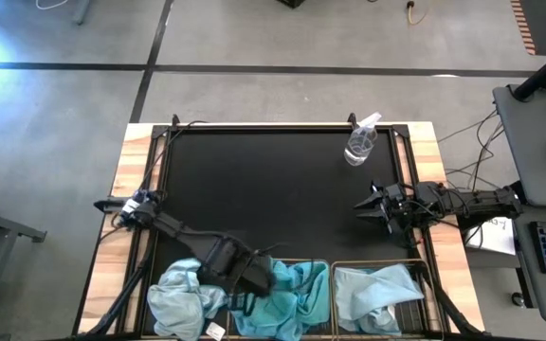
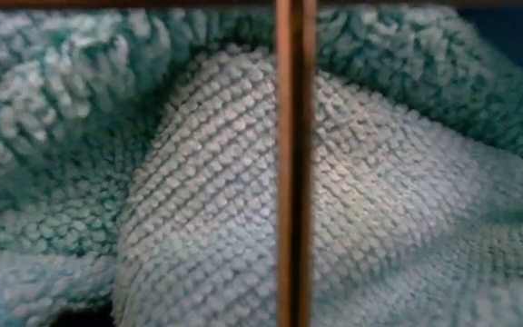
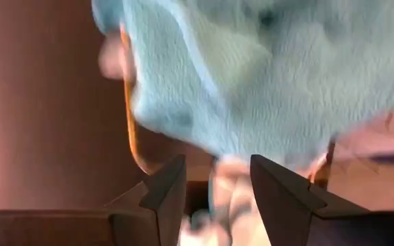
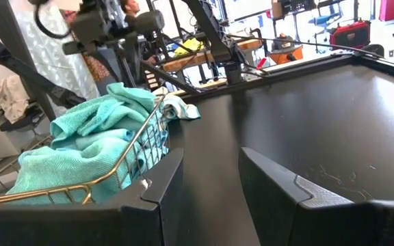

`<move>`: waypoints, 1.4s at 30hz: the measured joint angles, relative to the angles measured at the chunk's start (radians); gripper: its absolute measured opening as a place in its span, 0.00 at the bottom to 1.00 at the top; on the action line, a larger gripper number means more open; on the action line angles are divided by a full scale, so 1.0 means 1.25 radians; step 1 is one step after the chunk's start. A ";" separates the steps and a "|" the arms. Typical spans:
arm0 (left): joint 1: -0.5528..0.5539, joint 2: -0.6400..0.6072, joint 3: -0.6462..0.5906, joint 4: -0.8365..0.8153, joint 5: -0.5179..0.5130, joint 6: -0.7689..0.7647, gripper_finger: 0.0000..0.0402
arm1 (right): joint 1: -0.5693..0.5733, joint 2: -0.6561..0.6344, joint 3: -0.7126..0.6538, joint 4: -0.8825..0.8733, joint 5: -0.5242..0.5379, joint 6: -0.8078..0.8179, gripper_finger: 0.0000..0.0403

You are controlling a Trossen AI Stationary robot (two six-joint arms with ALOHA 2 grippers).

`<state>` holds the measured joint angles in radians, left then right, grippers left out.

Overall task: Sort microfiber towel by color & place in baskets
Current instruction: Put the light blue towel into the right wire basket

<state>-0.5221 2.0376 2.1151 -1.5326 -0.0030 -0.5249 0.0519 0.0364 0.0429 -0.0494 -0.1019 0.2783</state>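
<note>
Two wire baskets stand side by side at the table's near edge. The left basket (image 1: 322, 267) holds turquoise towels (image 1: 297, 289); the right basket (image 1: 423, 313) holds pale grey-blue towels (image 1: 373, 289). Another pale towel heap (image 1: 180, 296) lies on the table, left of the left basket. My left gripper (image 1: 249, 279) points down over the left basket's left end, open above a turquoise towel (image 3: 265, 75); its fingers (image 3: 166, 198) stand apart. My right gripper (image 1: 368, 204) waits open and level at the table's right side.
A clear spray bottle (image 1: 360, 142) lies at the far right of the black mat (image 1: 263, 180). The low view shows only towels close up behind a basket wire (image 2: 295, 163). In the right wrist view a basket rim (image 4: 135, 147) lies beside my right gripper (image 4: 217, 198).
</note>
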 joint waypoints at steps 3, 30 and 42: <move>-0.028 -0.023 -0.068 -0.034 -0.009 -0.052 0.37 | 0.000 0.002 0.000 0.001 0.000 0.001 0.33; -0.322 -0.300 -0.723 0.410 0.105 -0.725 0.37 | 0.000 0.015 0.000 0.002 0.003 0.008 0.33; -0.349 -0.296 -0.871 0.623 0.115 -0.768 0.37 | 0.000 0.015 0.000 0.002 0.003 0.008 0.33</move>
<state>-0.9587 1.6676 1.0263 -0.7541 0.1412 -1.4845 0.0517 0.0551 0.0429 -0.0467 -0.0978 0.2883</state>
